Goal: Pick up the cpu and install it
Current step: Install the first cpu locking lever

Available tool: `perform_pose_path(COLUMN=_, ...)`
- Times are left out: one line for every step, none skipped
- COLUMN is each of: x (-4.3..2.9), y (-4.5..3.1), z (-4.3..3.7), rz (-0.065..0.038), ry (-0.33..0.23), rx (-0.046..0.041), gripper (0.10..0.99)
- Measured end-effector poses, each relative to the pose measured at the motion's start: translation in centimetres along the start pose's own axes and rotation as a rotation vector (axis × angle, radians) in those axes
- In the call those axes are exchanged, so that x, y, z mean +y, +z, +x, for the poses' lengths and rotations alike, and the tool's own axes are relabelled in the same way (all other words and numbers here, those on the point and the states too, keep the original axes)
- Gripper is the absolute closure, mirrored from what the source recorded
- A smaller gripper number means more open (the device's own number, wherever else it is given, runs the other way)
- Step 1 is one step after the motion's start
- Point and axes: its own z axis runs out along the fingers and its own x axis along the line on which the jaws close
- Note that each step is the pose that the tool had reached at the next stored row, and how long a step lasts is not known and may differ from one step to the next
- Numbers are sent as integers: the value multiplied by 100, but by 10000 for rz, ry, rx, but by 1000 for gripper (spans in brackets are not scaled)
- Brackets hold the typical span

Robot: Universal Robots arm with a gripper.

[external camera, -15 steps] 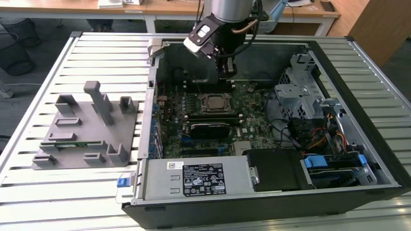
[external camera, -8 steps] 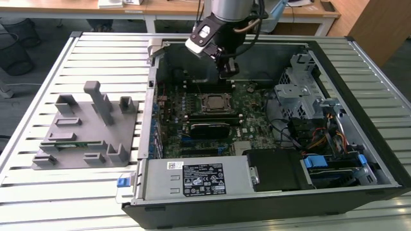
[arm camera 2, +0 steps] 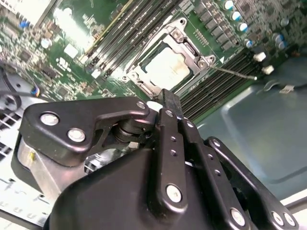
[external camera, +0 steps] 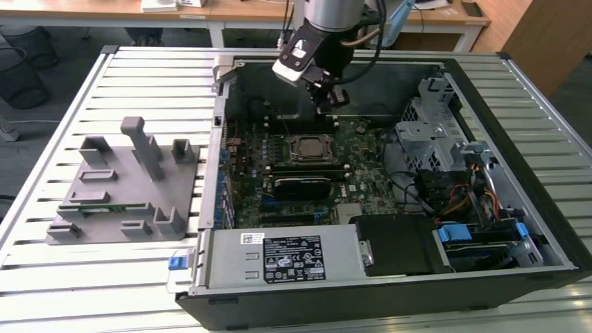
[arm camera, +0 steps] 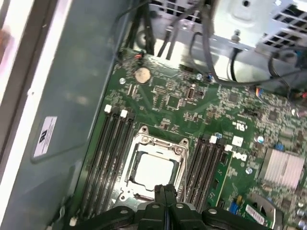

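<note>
CPU (arm camera: 153,171) sits in socket frame (arm camera: 158,142) on mobo (arm camera: 192,105), silver top exposed. End effector (arm camera: 164,188) hovers above, near socket; fingers fully closed, holding nothing.

One cpu (external camera: 308,146), one fixture (external camera: 104,191)

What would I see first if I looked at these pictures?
A big open computer case sits in the exterior view's middle. The black gripper hangs over its green board, fingers shut, near the shiny cpu lying in its socket. A grey plastic fixture stands at the exterior view's left.
</note>
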Motion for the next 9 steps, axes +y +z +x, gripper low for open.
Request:
perform_pose_path(x=0, y=0, z=0, rz=0, ry=-181, rx=2, gripper=980)
perform_pose_path(x=0, y=1, z=0, rz=0, ry=-366, rx=4, gripper=980)
perform_pose_path(x=0, y=1, z=0, rz=0, ry=-540, rx=6, gripper=980)
perform_pose_path(x=0, y=1, z=0, rz=0, ry=-726, rx=9, gripper=980)
perform_pose_path(x=0, y=2, z=0, rz=0, ry=-916, rx=11, gripper=980)
perform_pose_path(x=0, y=2, z=0, rz=0, ry=-1097, rx=13, gripper=980)
perform_pose_path(x=0, y=3, z=0, rz=0, ry=-1276, rx=14, gripper=980)
perform_pose_path(x=0, y=3, z=0, rz=1, ry=-1461, rx=16, gripper=980)
perform_pose_path(x=0, y=4, z=0, rz=0, ry=-1641, rx=19, gripper=980)
